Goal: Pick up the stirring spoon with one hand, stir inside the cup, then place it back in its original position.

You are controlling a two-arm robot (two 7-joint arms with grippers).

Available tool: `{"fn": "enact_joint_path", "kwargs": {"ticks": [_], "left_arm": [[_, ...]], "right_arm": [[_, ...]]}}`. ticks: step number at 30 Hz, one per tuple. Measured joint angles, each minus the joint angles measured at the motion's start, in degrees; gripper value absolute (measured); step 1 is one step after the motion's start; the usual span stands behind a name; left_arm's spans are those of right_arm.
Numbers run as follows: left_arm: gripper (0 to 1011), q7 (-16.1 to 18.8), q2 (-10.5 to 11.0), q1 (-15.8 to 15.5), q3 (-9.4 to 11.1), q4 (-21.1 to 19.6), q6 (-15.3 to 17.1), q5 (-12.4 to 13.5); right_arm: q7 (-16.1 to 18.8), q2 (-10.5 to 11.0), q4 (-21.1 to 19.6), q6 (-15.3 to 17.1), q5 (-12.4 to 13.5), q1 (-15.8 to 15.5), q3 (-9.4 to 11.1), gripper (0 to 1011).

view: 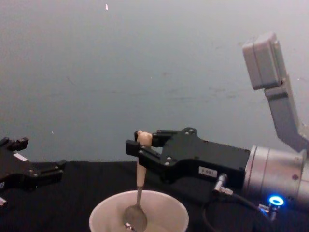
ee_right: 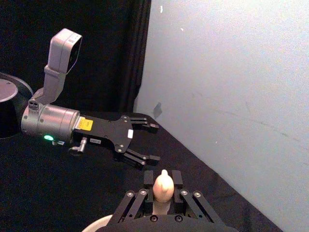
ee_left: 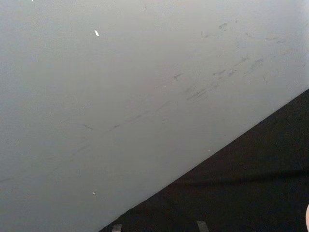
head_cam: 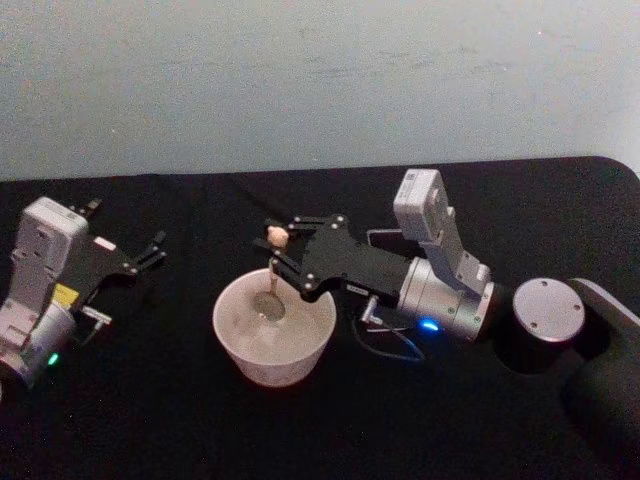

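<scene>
**Right pincer working spoon in the cup**

The right pincer point(head_cam: 275, 246) is reaching in from the robot's right and clamping its fingers on the top of the stirring spoon point(view: 140, 175), just under the little bear head. That high grip is keeping the black fingers above the rim while only the slim neck and shiny bowl are going down inside. The spoon is hanging nearly upright, leaning slightly, with its bowl sitting low within the cup point(head_cam: 233, 338) toward the far side; whether it is touching the bottom cannot be told. The wide cream cup is standing on the black worktop point(head_cam: 200, 435) directly beneath the pincer, so the arm is needing little more than small circling motions to stir. By the look of it, the stirring step is under way and the return of the spoon is not yet done. The left pincer point(ee_right: 152, 142) is lying idle, well apart on the robot's left, its fingers spread wide and holding nothing. A pale wall point(head_cam: 300, 80) is closing off the scene behind the worktop.
</scene>
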Motion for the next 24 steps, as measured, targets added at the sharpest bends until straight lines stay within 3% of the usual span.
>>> {"fn": "enact_joint_path", "kwargs": {"ticks": [16,24], "left_arm": [[1001,0.0,0.0,0.0,0.0,0.0,0.0,0.0],[1002,0.0,0.0,0.0,0.0,0.0,0.0,0.0]], "right_arm": [[0.3,-0.8,1.5,-0.4,-1.0,0.2,0.1,214],[-0.4,0.4,0.2,0.4,-1.2,-0.7,1.1,214]]}}
